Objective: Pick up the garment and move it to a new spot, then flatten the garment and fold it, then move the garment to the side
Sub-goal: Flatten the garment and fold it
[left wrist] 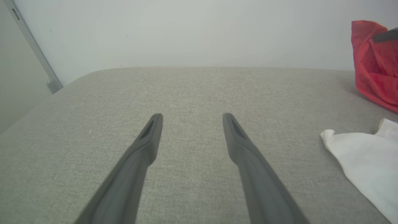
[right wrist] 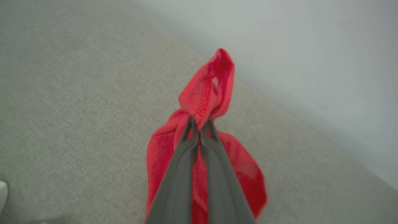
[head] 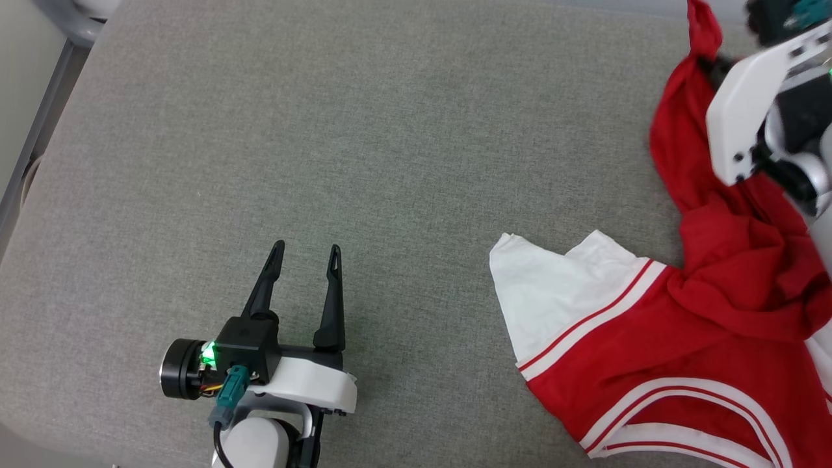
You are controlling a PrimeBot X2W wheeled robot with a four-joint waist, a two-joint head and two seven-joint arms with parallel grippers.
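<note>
No text, label, brand, number or sign can be read. A tiny white mark (right wrist: pixel 215 81) sits on the garment (right wrist: pixel 199 96), too blurred to read.
</note>
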